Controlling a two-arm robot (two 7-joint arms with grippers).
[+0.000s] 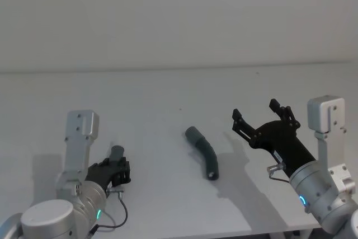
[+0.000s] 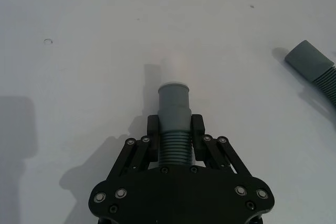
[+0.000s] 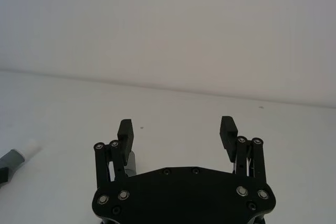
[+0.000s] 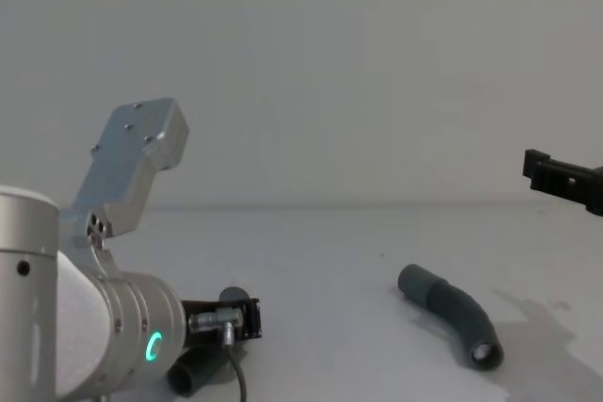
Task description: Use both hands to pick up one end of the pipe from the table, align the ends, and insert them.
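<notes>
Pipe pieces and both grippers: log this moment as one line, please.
left gripper: shut on grey-tipped piece | right gripper: open, empty, above table | second piece: lying on table between grippers | insertion: not done

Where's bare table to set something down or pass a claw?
Widest: matte white table far strip, behind everything. Also the gap between left black claw, shut on a ribbed grey hose piece, and the loose curved grey hose piece. Tightest: between that loose piece and the open right black claw.
</notes>
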